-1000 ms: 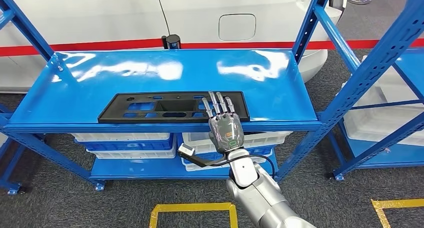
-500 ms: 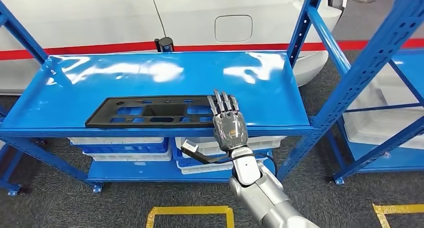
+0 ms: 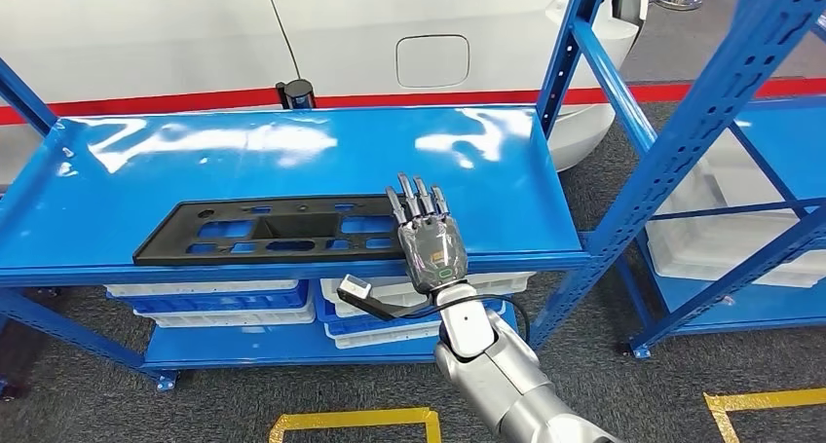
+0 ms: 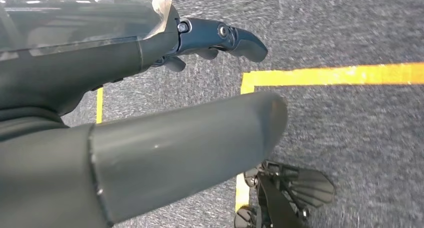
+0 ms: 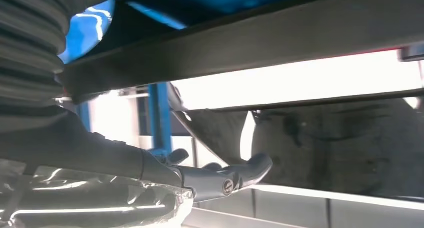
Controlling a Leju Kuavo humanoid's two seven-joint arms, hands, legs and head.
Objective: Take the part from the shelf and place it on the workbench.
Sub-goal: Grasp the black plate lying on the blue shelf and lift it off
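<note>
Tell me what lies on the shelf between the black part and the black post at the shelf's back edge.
Nothing: in the head view bare glossy blue shelf runs from the black part to the black post.

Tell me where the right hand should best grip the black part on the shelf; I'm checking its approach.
Probably the black part's right end, from the shelf's front edge. It lies flat along that edge, and the right hand is already over that end, so fingers on top and thumb beneath look feasible.
</note>
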